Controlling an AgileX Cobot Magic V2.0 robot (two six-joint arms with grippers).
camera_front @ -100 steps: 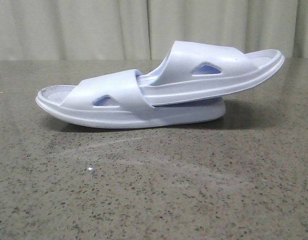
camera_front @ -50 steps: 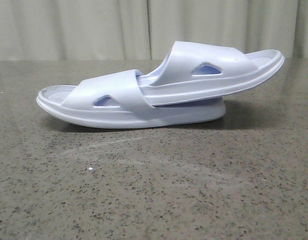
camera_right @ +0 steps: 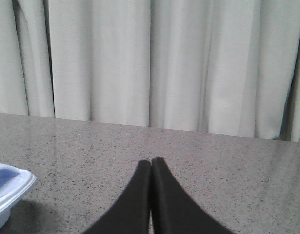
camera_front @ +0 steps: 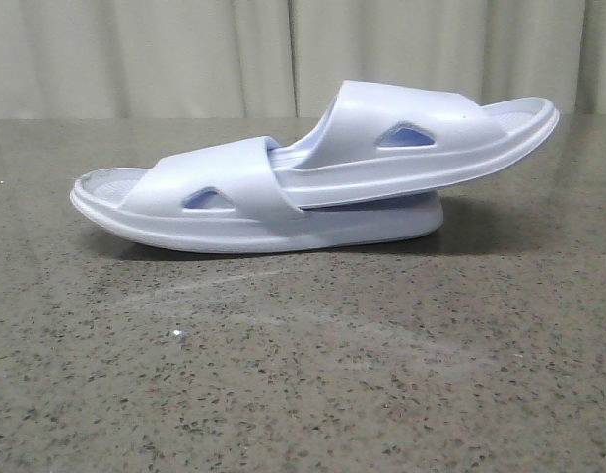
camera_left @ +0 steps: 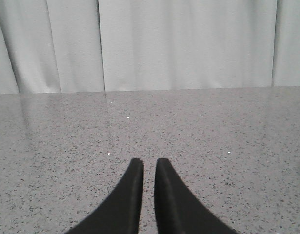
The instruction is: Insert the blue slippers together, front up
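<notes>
The blue slippers lie joined at the middle of the table in the front view. The lower slipper [camera_front: 199, 187] rests flat on its sole. The upper slipper [camera_front: 421, 148] has one end tucked under the lower one's strap, and its other end rises to the right. An end of a slipper [camera_right: 7, 191] shows at the edge of the right wrist view. My left gripper [camera_left: 149, 165] hovers over bare table, shut but for a thin slit, holding nothing. My right gripper [camera_right: 151, 163] is shut and empty, apart from the slippers. Neither gripper shows in the front view.
The grey speckled stone table [camera_front: 303, 374] stretches wide in front of the slippers. A pale pleated curtain [camera_front: 184, 59] hangs behind its far edge.
</notes>
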